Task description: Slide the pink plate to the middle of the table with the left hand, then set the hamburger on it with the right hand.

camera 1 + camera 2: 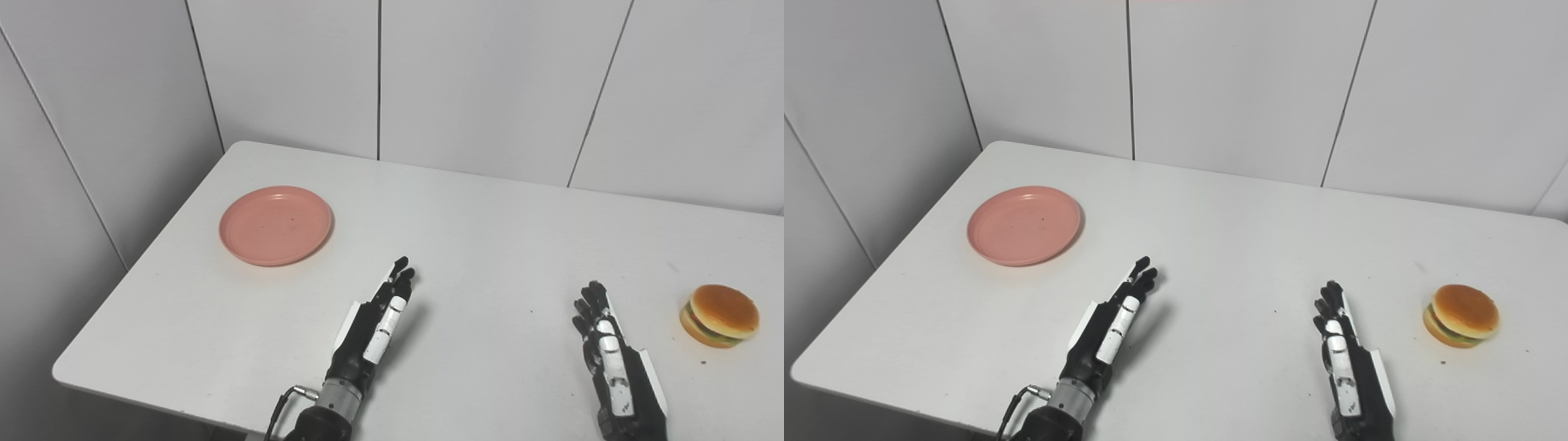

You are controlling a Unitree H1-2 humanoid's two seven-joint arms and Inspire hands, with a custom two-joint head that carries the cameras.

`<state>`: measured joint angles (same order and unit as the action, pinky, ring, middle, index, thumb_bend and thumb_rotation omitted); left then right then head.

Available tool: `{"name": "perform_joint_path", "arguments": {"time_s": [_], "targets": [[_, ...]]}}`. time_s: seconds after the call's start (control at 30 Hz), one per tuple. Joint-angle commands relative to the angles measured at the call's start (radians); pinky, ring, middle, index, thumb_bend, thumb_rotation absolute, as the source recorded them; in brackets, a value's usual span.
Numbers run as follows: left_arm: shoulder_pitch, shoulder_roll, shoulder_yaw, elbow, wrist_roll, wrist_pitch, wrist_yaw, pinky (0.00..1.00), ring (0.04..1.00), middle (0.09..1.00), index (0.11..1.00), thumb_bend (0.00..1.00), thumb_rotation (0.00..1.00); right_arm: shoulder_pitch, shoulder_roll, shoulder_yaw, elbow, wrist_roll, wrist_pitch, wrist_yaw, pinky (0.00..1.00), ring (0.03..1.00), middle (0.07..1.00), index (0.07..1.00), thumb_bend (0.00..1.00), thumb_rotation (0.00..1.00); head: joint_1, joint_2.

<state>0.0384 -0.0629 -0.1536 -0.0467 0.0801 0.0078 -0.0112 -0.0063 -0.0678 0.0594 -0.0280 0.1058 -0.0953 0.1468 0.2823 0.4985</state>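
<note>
Both hands are empty, fingers extended: left hand at lower centre, right hand lower right. The plate lies upper left, the hamburger far right. A glancing push could spin the plate off the table edge.

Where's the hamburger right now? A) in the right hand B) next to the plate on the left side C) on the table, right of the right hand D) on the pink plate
C: the hamburger sits on the bare table, apart from the open right hand; the pink plate lies empty, far to the left.
</note>
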Motion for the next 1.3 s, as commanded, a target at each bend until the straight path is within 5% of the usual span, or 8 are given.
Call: {"name": "perform_joint_path", "arguments": {"time_s": [0.0,0.47,1.27], "targets": [[0.005,-0.029,-0.03,0.04,0.011,0.009,-0.006,0.98,0.955,0.945,0.934,0.56,0.99,0.012,-0.024,-0.02,0.062,0.0,-0.021,0.005,1.0,1.0,1.0,1.0,0.15,1.0,0.005,-0.001],[0.003,-0.032,-0.03,0.054,0.025,-0.01,-0.003,0.97,0.954,0.944,0.935,0.58,0.99,0.011,-0.021,-0.022,0.059,0.014,-0.021,0.002,1.0,1.0,1.0,1.0,0.1,1.0,0.015,-0.004],[-0.009,-0.006,-0.016,-0.079,0.001,0.088,-0.027,0.97,0.966,0.965,0.957,0.59,1.0,0.015,-0.016,-0.009,0.032,0.004,0.006,-0.001,1.0,1.0,1.0,1.0,0.12,1.0,0.011,0.022]]}}
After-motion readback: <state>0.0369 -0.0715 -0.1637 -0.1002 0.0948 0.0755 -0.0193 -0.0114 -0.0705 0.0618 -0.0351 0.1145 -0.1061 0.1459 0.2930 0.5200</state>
